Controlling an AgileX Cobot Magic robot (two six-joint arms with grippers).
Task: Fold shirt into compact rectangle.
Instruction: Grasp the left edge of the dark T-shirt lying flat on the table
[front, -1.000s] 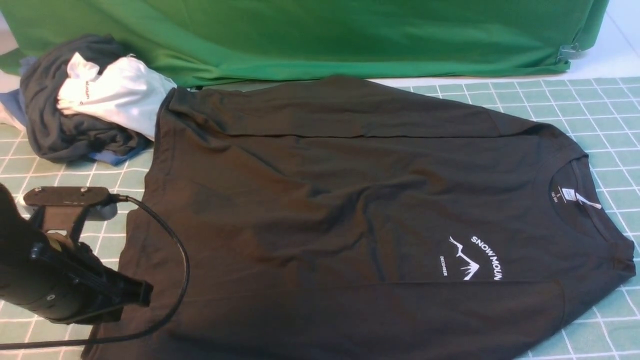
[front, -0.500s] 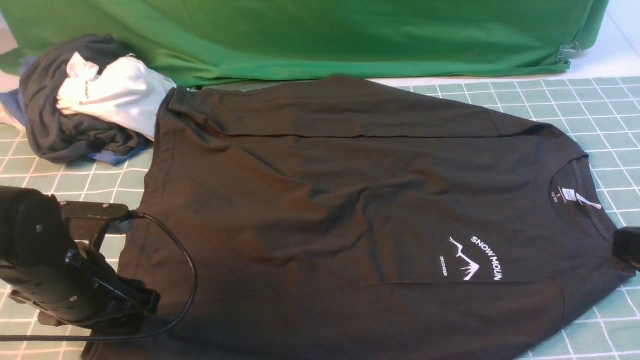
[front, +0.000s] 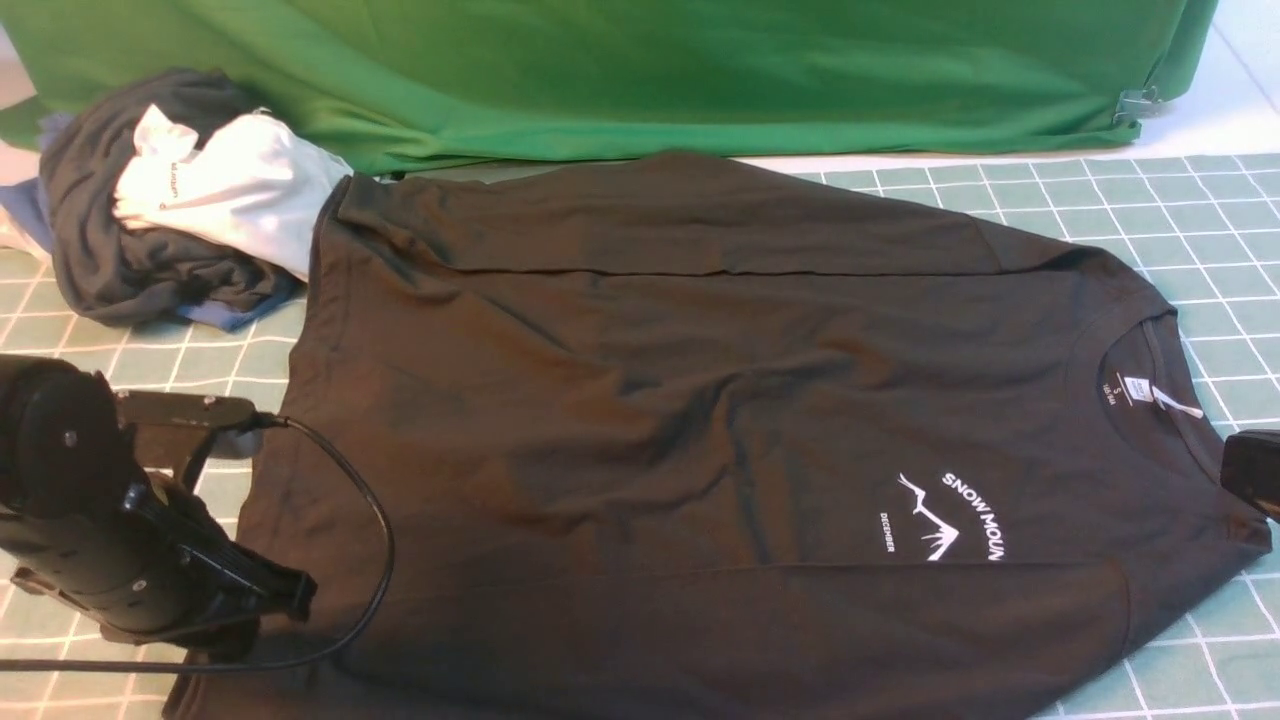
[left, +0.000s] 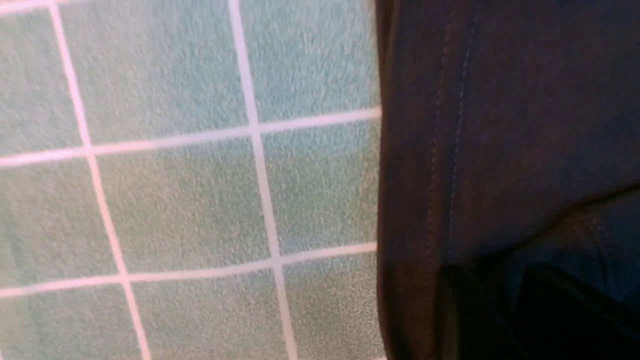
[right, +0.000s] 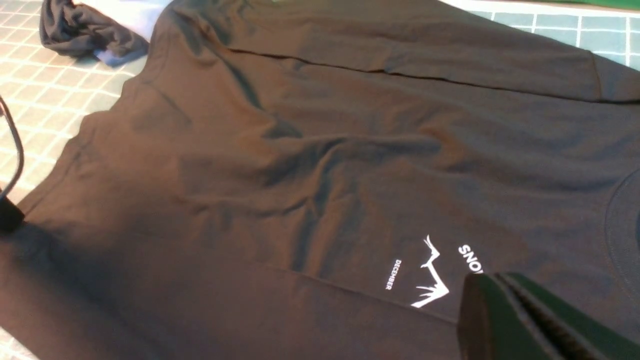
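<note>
A large black long-sleeved shirt (front: 640, 400) of soft, matte knitted cotton lies flat on a pale green mat (front: 1150, 200) that has a grid of thin white lines. Its round ribbed collar is toward the right and its straight hem toward the left. Both sleeves are folded in over the body, so the outline is almost a long rectangle. Shallow wrinkles cross the middle of the cloth. A small white neck label (front: 1135, 388) sits inside the collar, and a white mountain print (front: 950, 515) with letters is on the chest.

The left gripper (front: 288, 592), black and hard, is at the near left corner of the shirt, over the hem. In the left wrist view the double stitching of the hem is sharp, but the dark fingers (left: 480, 315) merge with the cloth, so I cannot tell if they are apart or together. A thin black cable (front: 372, 520) curves from this arm across the fabric.

The right gripper (right: 495, 295) hovers above the chest near the print; its two smooth dark jaws are pressed together and nothing is between them.

At the far left lies a crumpled heap of clothes (front: 150, 220) in dark grey, white and blue, touching the far corner of the shirt. Behind it hangs a smooth green cloth backdrop (front: 640, 70).
</note>
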